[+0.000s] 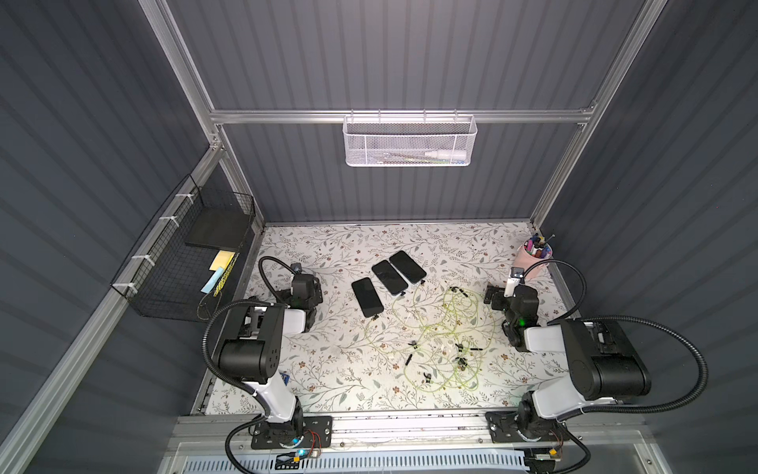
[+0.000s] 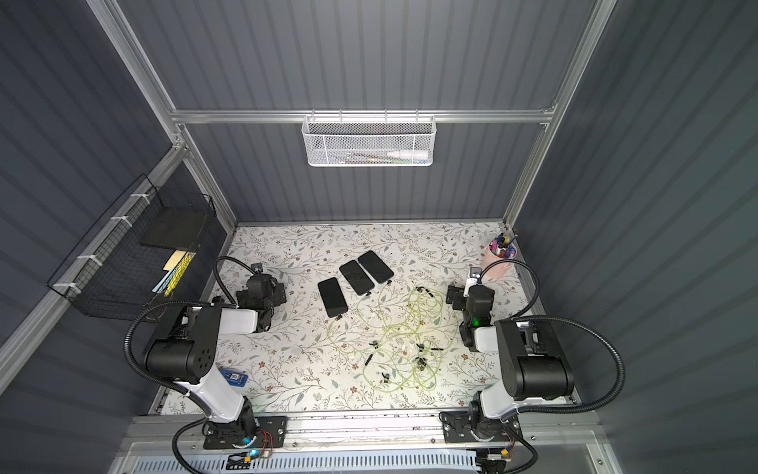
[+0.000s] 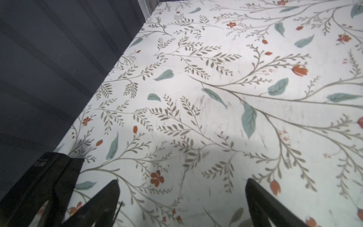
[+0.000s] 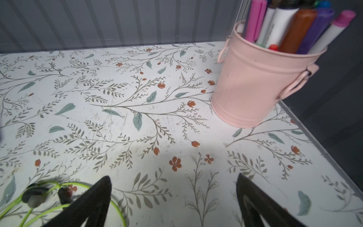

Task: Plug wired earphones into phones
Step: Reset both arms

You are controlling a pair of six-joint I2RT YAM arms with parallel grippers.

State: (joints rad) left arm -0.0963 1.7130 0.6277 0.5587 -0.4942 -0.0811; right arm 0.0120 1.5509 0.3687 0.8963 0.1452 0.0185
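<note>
Three black phones lie side by side, flat on the floral table, seen in both top views. A small black plug rests at the near end of each. The wired earphones spread as a pale yellow-green tangle in front of and to the right of the phones. One earbud and its cable lie just beside a right fingertip. My left gripper stands open and empty left of the phones. My right gripper is open and empty at the tangle's right edge.
A pink bucket of markers stands in the back right corner, close to the right gripper. A white mesh basket hangs on the back rail. On the left wall hangs a black wire basket. A small blue item lies by the left arm's base.
</note>
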